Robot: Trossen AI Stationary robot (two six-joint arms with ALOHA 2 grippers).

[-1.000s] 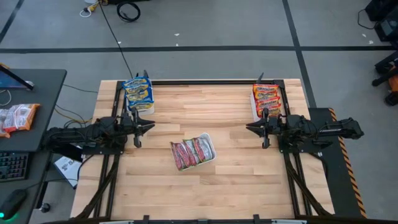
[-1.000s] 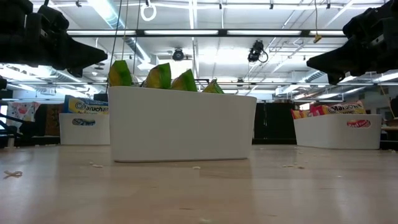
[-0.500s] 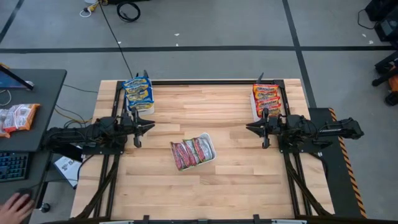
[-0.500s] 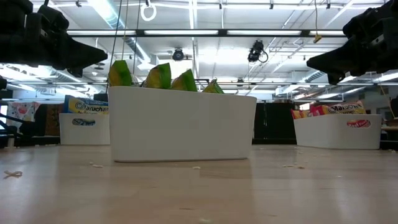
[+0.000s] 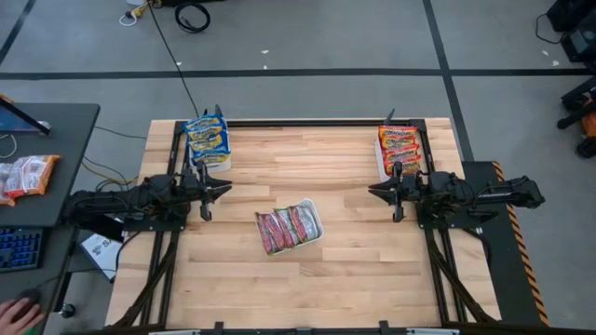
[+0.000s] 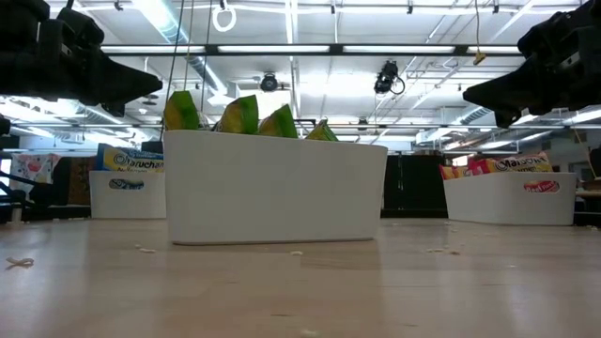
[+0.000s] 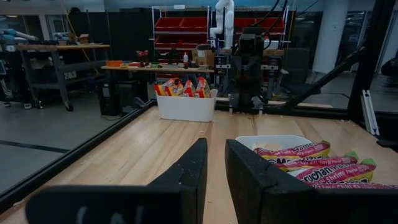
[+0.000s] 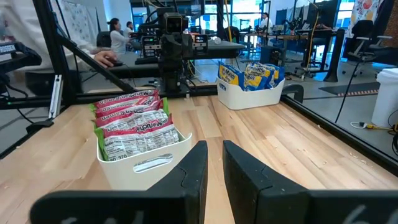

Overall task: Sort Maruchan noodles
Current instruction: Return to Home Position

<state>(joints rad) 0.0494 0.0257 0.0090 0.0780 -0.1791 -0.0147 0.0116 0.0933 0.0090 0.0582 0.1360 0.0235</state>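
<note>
Three white bins stand on the wooden bench (image 5: 345, 270), and every packet on the bench sits in one of them.

Nearest, in the lower middle of the high view, is the middle bin (image 6: 272, 188). It lies slightly askew and is filled with silvery-green and red-pink Maruchan packets (image 5: 284, 228) standing on edge. In the low view their green tops poke above its rim.

A little farther back, the two arms reach in from the bench's sides at about the same height in the frame, pointing at each other across bare wood. The left tool (image 5: 227, 189) is left of centre and the right tool (image 5: 372, 192) right of centre. Both are raised above the surface and well apart from the middle bin. In each wrist view the two dark fingers stand only a narrow slit apart, with nothing between them.

Farthest back are the other two bins, one at each upper corner of the bench. The upper left bin (image 6: 127, 199) holds the blue-white packets (image 5: 207, 137), just beyond the left tool. The upper right bin (image 6: 512, 199) holds the orange-yellow-red packets (image 5: 399, 146), just beyond the right tool.

Off the bench, at the left edge of the high view, one more packet (image 5: 28, 174) lies on a dark desk (image 5: 56, 140).
</note>
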